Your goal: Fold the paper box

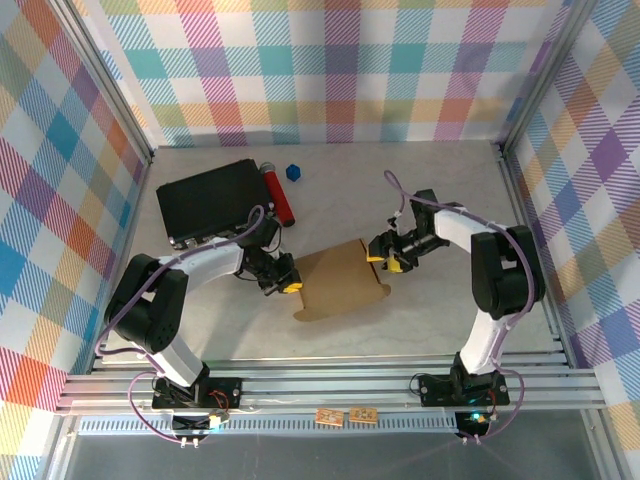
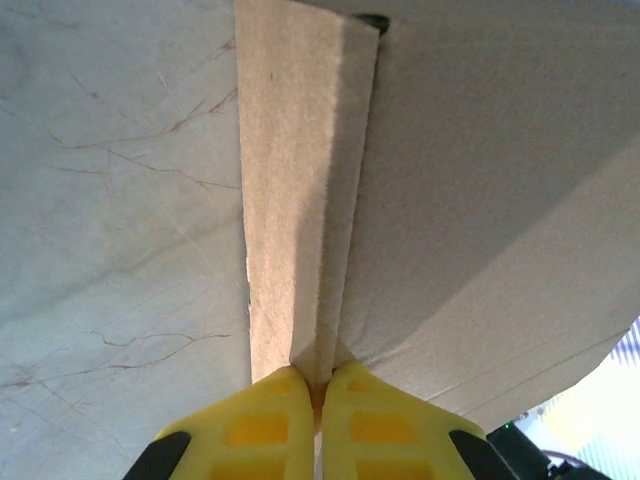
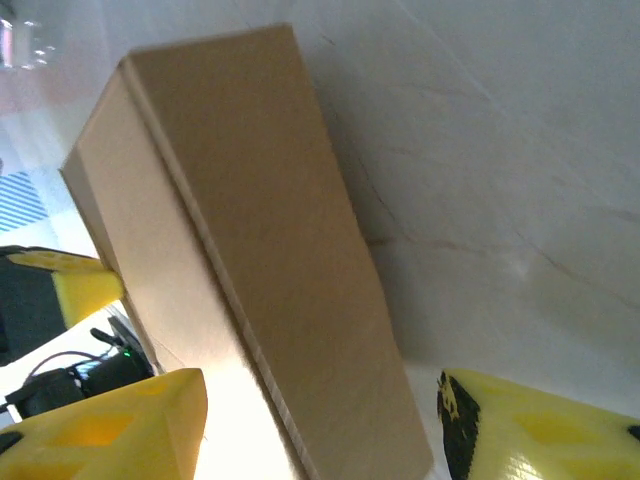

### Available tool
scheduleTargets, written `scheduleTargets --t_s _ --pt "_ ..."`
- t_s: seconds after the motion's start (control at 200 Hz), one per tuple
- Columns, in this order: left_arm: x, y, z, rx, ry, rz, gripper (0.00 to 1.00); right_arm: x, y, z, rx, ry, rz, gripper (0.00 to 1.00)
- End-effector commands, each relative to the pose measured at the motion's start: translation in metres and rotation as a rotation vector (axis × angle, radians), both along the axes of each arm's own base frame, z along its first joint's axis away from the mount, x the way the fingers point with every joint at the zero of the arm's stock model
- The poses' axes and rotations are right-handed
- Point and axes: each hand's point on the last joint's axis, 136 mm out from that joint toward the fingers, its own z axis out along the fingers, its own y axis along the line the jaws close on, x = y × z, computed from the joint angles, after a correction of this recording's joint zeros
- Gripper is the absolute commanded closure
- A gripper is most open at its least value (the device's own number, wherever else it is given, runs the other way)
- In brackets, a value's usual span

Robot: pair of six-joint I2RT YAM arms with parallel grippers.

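The paper box [image 1: 340,282] is a brown cardboard piece lying in the middle of the table. My left gripper [image 1: 289,284] is at its left edge. In the left wrist view the yellow fingers [image 2: 262,422] are shut on the edge of a narrow cardboard flap [image 2: 300,200], with the wide panel [image 2: 480,200] leaning over to the right. My right gripper [image 1: 385,258] is at the box's right edge. Its jaws [image 3: 320,435] stand open, and the end of the box [image 3: 260,230] reaches in between the two fingers without being pinched.
A black flat case [image 1: 210,200] lies at the back left with a red cylinder [image 1: 280,196] along its right side. A small blue object [image 1: 293,172] sits just to the right of the cylinder's back end. Plaid walls close in three sides, and a metal rail [image 1: 320,385] runs along the front.
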Motion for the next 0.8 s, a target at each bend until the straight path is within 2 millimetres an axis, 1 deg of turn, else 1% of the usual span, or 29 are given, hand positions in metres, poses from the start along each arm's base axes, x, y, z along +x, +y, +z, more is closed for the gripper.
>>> scheduleTargets --t_s 0.0,0.12,0.19,0.33,0.465,0.585,0.69,0.75,0.795 --pt "-0.026 0.047 -0.044 0.183 0.103 0.005 0.95 0.005 0.020 0.010 0.163 -0.050 0.013 0.37" --pt "-0.027 0.053 -0.045 0.178 0.114 -0.002 0.96 -0.001 0.028 0.013 0.263 -0.070 0.043 0.36" --pt "-0.026 0.055 -0.046 0.178 0.117 -0.009 0.97 -0.006 0.030 0.012 0.290 -0.074 0.056 0.35" --pt "-0.025 0.056 -0.050 0.179 0.127 -0.010 0.99 -0.013 0.040 0.016 0.377 -0.061 0.082 0.35" --pt "-0.024 0.056 -0.052 0.179 0.130 -0.011 0.99 -0.020 0.052 0.018 0.395 -0.053 0.119 0.35" --pt "-0.021 0.056 -0.050 0.178 0.122 -0.008 0.99 -0.022 0.056 0.018 0.410 -0.027 0.118 0.37" --pt "-0.016 0.056 -0.046 0.176 0.108 0.000 0.99 -0.023 0.057 0.017 0.406 -0.004 0.114 0.42" --pt "-0.013 0.055 -0.042 0.170 0.097 0.009 0.98 -0.021 0.058 0.018 0.403 0.011 0.102 0.48" --pt "-0.010 0.055 -0.037 0.163 0.086 0.018 0.95 -0.020 0.058 0.019 0.407 0.029 0.089 0.53"
